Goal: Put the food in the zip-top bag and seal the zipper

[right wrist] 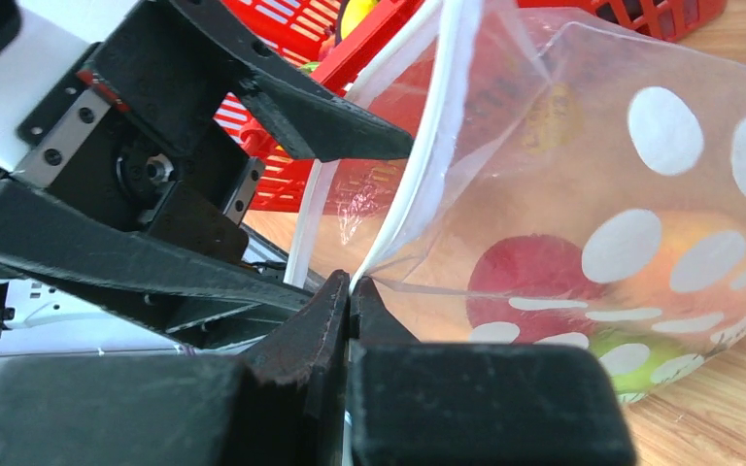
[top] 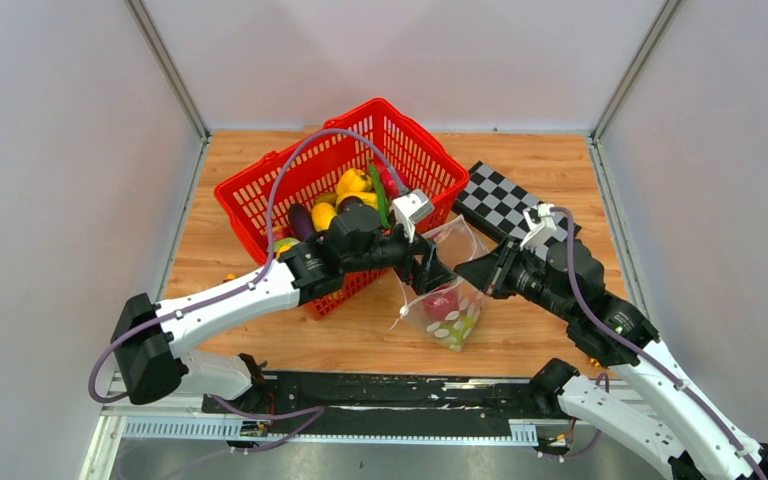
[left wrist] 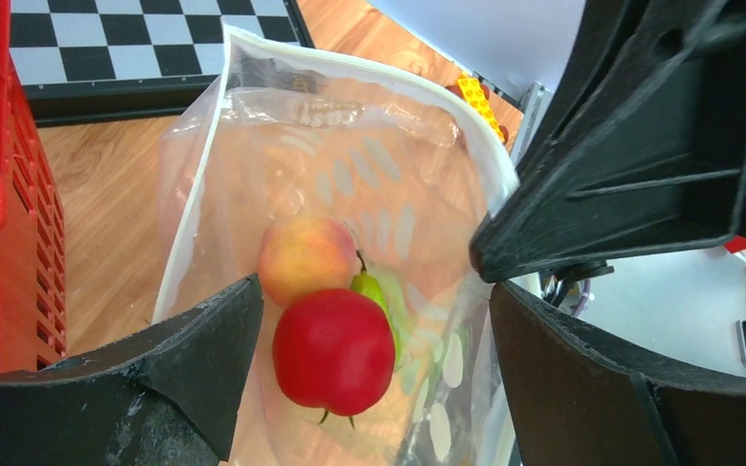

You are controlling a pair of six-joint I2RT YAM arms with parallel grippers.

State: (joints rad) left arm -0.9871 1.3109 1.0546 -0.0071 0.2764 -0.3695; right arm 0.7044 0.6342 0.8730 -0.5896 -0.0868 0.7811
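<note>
Left hand [left wrist: 367, 280] hangs released over the zip-top bag [left wrist: 350, 126], centre of the overhead frame, right hand [right wrist: 352, 291] clenched on its zipper [right wrist: 437, 126]; I'd lift straight out without snagging it, then fetch more food [top: 353, 183] from the basket [top: 422, 158].

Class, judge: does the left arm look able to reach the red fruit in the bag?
Probably yes: the open left tool sits above the bag's gaping mouth; nothing covers the red fruit.
</note>
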